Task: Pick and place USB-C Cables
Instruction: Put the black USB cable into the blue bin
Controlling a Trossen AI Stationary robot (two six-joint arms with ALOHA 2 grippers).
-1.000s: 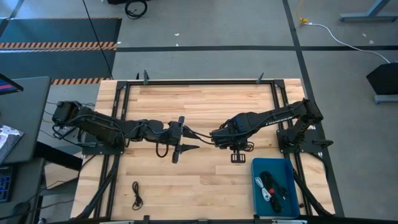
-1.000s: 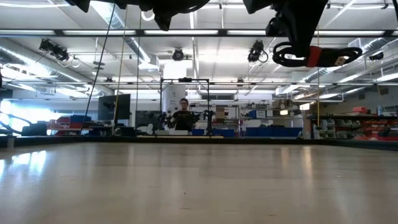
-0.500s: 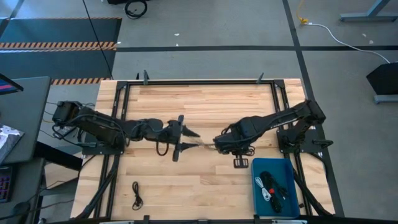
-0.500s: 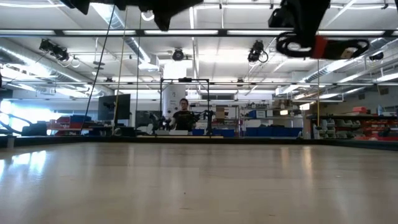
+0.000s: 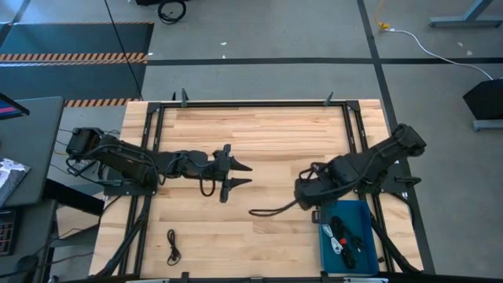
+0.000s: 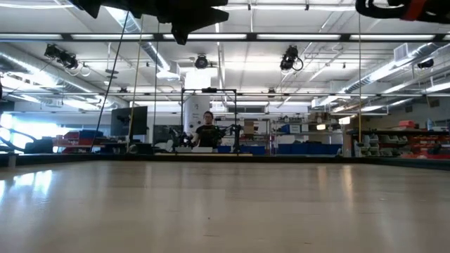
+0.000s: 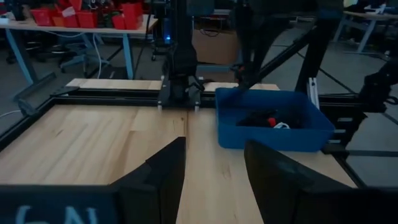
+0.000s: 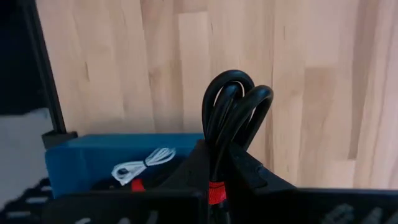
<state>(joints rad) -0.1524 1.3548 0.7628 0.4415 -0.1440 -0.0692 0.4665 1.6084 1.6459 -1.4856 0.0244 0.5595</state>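
**Right gripper carrying a red-banded cable bundle beside the blue tray**

From left to right across the counter (image 5: 259, 134): near the front left corner a small black cable (image 5: 172, 246) lies alone on the wood, well apart from both arms; above it in the high view the left arm reaches from the left edge toward the middle, its left gripper (image 5: 238, 174) hanging over the centre of the counter with the fingers (image 7: 163, 167) spread apart and nothing between them; the left wrist view looks past those fingers across bare wood to the blue tray (image 7: 231, 134) on the far side; right of centre a loose black cable end (image 5: 267, 210) trails over the wood toward the right arm; the right gripper (image 5: 309, 196) sits just beside the tray's rear left corner, pinching a cable bundle (image 8: 233, 106), black with a red band, whose looped end stands up between the fingers in the right wrist view; whether the trailing end belongs to this bundle cannot be told; at the front right corner the blue tray (image 5: 364, 207) holds further bundles, among them a white cable (image 5: 332, 239) and black cables (image 5: 346, 233), one showing a red band in the wrist views; in the low view a person (image 6: 207, 131) is seen in the room beyond the counter.
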